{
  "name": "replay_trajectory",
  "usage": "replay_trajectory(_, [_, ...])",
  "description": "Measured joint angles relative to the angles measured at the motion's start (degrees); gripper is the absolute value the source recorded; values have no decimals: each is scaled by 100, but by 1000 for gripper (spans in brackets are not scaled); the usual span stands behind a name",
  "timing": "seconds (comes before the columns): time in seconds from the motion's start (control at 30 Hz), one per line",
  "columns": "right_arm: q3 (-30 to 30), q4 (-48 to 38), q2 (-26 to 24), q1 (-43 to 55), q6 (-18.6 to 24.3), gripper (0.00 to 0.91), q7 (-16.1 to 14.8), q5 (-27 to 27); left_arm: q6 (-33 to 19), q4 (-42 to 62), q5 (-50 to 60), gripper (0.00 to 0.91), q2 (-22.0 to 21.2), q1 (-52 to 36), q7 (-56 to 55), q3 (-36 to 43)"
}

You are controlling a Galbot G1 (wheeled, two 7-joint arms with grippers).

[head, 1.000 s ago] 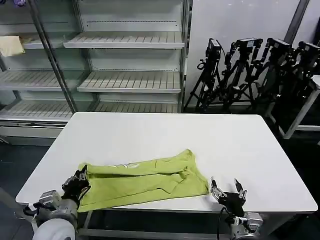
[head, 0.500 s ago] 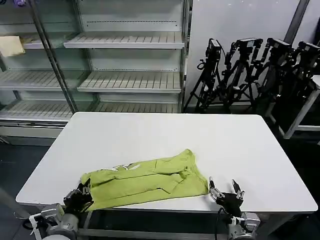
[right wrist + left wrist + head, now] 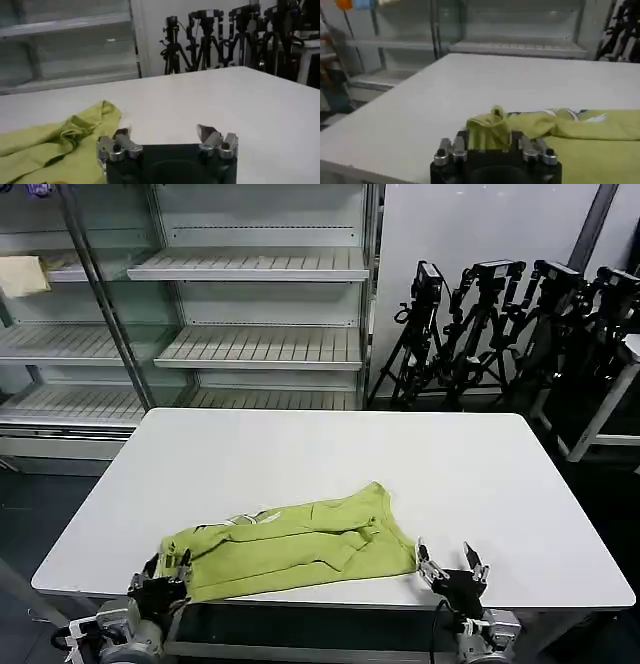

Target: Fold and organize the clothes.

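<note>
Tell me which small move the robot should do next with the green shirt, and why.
Probably shift the right tool sideways to the near corner of the lime yellow-green soft fabric shirt. That tool is open and empty beside the corner, while the left tool sits at the opposite end, fabric bunched between its fingers.

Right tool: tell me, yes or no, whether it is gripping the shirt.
No. The right tool is held open above bare table just beside the shirt, holding nothing.

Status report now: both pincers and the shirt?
Left pincer open at lime yellow-green soft collared shirt's corner. Right pincer open, beside shirt. Nothing in the way.
</note>
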Motion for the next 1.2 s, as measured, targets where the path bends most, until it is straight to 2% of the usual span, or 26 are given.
replay_trajectory(0.47, [-6,30,8,-75,2,907,-2,-34,-162,-137,-125,907,-273,-36,-315,239])
replay_trajectory(0.87, [-69,-42,2,22,-3,907,6,-33,-69,-565,-416,907,-325,-76,-511,448])
replay_trajectory(1.2, [-69,-97,8,75,-23,907,17,-46,-193,43,-109,907,-509,-420,-690,661])
